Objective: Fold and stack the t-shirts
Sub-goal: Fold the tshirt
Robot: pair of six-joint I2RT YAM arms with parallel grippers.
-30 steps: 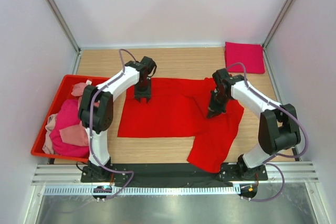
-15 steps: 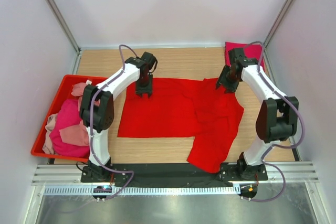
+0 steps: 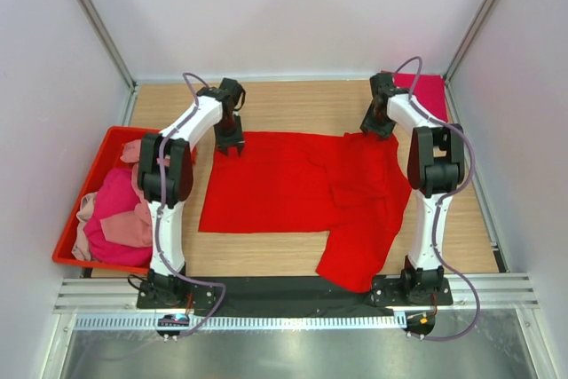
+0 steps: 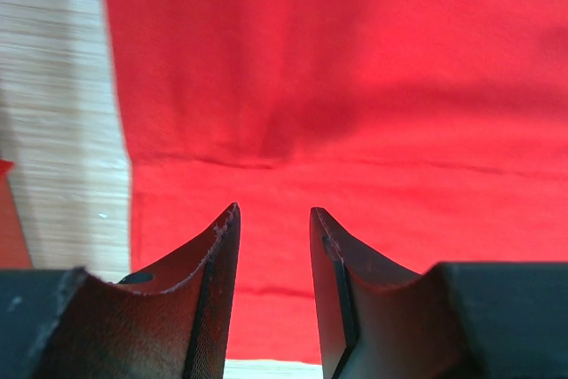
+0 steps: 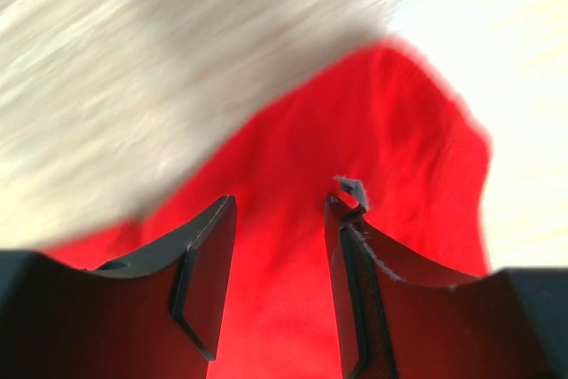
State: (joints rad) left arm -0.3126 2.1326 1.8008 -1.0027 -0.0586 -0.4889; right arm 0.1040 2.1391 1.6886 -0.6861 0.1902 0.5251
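Note:
A bright red t-shirt point(image 3: 275, 184) lies spread flat across the middle of the wooden table point(image 3: 302, 104), one part hanging toward the near edge at right. My left gripper point(image 3: 230, 148) hovers open over its far left corner; the left wrist view shows red cloth point(image 4: 355, 86) under the empty left gripper point(image 4: 273, 215). My right gripper point(image 3: 374, 128) stands open over the far right corner, and the blurred right wrist view shows the shirt's edge point(image 5: 293, 157) below the right gripper point(image 5: 282, 203). A folded magenta t-shirt point(image 3: 429, 95) lies at the back right.
A red plastic bin point(image 3: 106, 144) at the left holds crumpled magenta and pale pink shirts point(image 3: 120, 210). White walls close in the table on three sides. A black strip runs along the near edge by the arm bases.
My right gripper opened, left the shirt's middle right part and swung back to the far right corner. My left gripper moved back and left to the far left corner.

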